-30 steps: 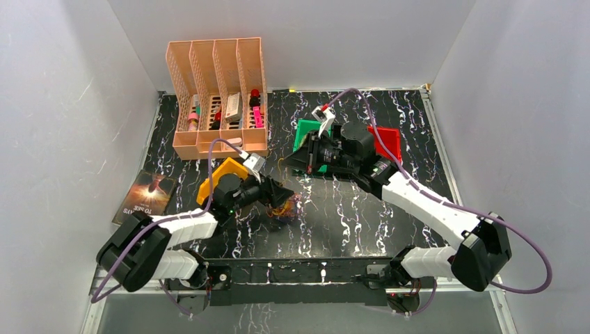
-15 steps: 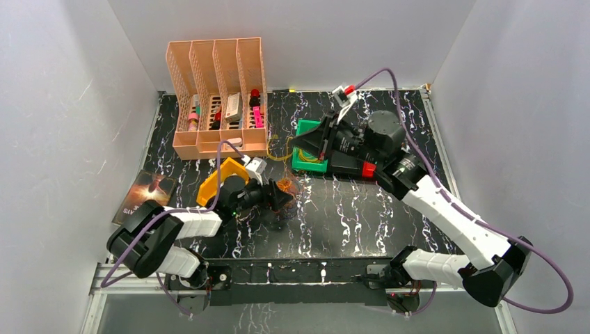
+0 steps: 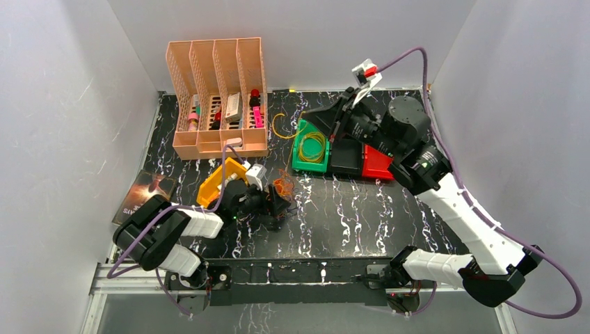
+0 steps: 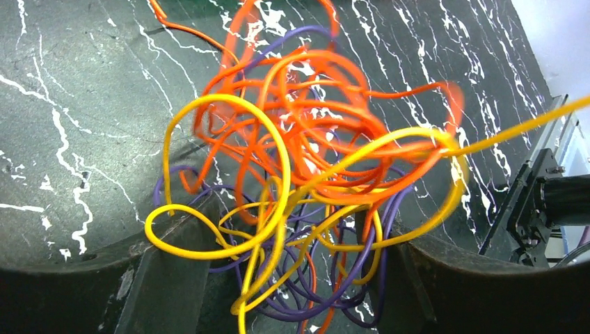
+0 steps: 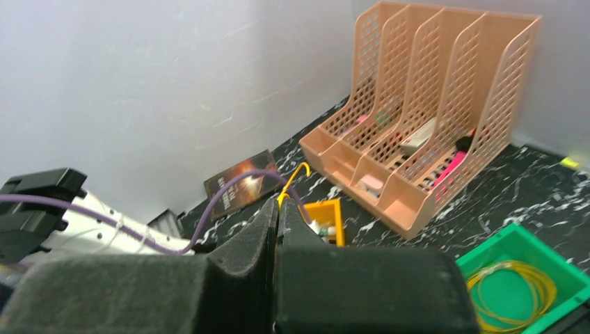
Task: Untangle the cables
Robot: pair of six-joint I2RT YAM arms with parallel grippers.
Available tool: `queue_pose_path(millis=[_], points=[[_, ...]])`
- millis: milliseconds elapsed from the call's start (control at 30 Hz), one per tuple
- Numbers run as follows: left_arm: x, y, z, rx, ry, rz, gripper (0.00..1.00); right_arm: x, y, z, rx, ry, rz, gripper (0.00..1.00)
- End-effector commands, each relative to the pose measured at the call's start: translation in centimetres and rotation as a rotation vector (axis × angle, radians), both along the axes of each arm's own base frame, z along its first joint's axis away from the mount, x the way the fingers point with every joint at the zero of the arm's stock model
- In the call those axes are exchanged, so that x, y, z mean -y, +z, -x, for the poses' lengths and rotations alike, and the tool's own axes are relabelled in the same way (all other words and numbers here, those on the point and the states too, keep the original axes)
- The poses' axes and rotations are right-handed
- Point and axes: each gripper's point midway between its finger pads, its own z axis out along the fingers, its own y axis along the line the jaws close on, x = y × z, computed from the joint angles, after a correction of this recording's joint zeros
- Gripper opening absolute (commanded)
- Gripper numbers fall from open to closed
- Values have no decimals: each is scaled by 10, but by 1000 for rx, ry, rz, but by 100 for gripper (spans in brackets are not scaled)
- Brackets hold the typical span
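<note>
We straddle the cables (image 4: 306,160) on the table (image 3: 334,209) with our left gripper (image 4: 278,271), jaws wide, seemingly to pen them, while our right gripper (image 5: 277,223), pinched on a yellow strand (image 5: 298,170), holds it up to draw it clear.

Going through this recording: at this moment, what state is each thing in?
Cable tangle: knotted, lying on the table.
Left gripper: open, one finger on either side of the tangle.
Right gripper: shut on a yellow strand.
Green bin: holds a yellow coil.
File rack: upright, small items in its slots.
</note>
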Motion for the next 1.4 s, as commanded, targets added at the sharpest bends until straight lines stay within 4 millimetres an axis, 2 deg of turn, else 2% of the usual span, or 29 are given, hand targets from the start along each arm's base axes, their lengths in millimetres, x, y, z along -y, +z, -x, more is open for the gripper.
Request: queue_pose_path(millis=[0,67,133,233,333,567,733,1033,1367], points=[[-5,-3,-1,16,29,-15,70,24,53,-12,142,-144,-46,0],[-9,0,-4,26,52,-20,70,31,48,-20,130,-199,-13,0],[-13,0,-5,32,70,-37,70,42,50,-25,140,-261,-2,0],[-19,-7,-6,20,95,-71,70,59,69,-25,187,-334,-23,0],[-24,-14,-6,4,117,-93,69,69,84,-21,221,-362,-41,0],[-30,-25,-6,-34,149,-122,54,85,109,-20,284,-426,-51,0],[-33,-30,-4,-50,158,-139,53,112,140,-16,357,-528,-87,0],[-36,-39,-2,-70,157,-165,55,172,193,9,489,-706,-196,0],[-40,-48,-1,-91,172,-187,54,231,224,37,585,-883,-242,0]])
